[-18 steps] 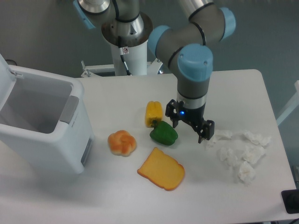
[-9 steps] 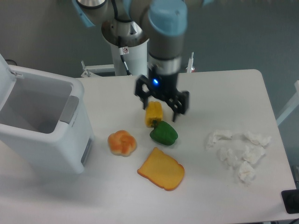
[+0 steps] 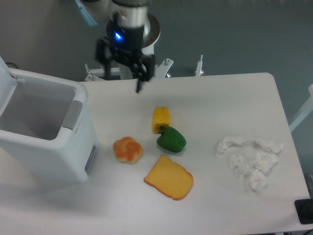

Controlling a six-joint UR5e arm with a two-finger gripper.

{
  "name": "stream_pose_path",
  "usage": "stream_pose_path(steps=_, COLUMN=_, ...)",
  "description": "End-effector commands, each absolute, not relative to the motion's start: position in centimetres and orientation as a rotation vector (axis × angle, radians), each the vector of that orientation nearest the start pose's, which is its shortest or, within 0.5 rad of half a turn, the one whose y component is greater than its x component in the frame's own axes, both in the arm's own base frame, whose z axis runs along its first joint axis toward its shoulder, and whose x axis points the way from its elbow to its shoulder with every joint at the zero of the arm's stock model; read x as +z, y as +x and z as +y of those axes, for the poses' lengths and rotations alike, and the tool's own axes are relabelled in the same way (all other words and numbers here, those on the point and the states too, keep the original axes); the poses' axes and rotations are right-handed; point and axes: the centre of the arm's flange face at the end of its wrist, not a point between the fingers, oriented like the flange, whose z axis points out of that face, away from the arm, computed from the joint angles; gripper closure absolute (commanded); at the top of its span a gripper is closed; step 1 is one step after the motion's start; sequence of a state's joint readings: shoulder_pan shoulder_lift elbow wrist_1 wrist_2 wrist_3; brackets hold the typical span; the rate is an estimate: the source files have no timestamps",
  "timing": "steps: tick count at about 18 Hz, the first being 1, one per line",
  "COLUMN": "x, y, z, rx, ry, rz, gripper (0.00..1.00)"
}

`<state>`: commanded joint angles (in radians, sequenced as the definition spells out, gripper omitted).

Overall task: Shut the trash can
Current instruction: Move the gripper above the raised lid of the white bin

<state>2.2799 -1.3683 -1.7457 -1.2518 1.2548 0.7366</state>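
Note:
The trash can (image 3: 51, 147) is a large white boxy bin at the table's left edge. It stands open, with its hollow inside showing. Its lid (image 3: 6, 73) is tipped up at the far left, partly cut off by the frame. A grey latch strip (image 3: 72, 115) runs along the bin's right rim. My gripper (image 3: 121, 72) hangs over the back of the table, to the right of and behind the bin, apart from it. Its fingers (image 3: 138, 84) are spread and hold nothing.
A yellow pepper (image 3: 161, 118), a green pepper (image 3: 171, 140), a bread roll (image 3: 127, 149) and a toast slice (image 3: 169, 177) lie mid-table. Crumpled white tissues (image 3: 249, 159) lie at the right. The robot base (image 3: 149, 29) stands behind the table.
My gripper has swept from the right of the green pepper, past the yellow pepper, up and left to the back of the table near the bin. Nothing else has moved.

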Motion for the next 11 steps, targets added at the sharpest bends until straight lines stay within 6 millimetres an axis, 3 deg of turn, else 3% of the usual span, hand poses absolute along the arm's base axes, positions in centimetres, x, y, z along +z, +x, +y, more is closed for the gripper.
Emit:
stream_pose_path(steps=4, x=53.4, y=-10.3, z=45.1, rx=-0.071, ry=-2.664, rz=0.218, gripper=0.0)
stream_pose_path(steps=11, x=54.5, y=-4.6, z=45.8, rx=-0.188, ry=-2.597, rz=0.307, gripper=0.0)
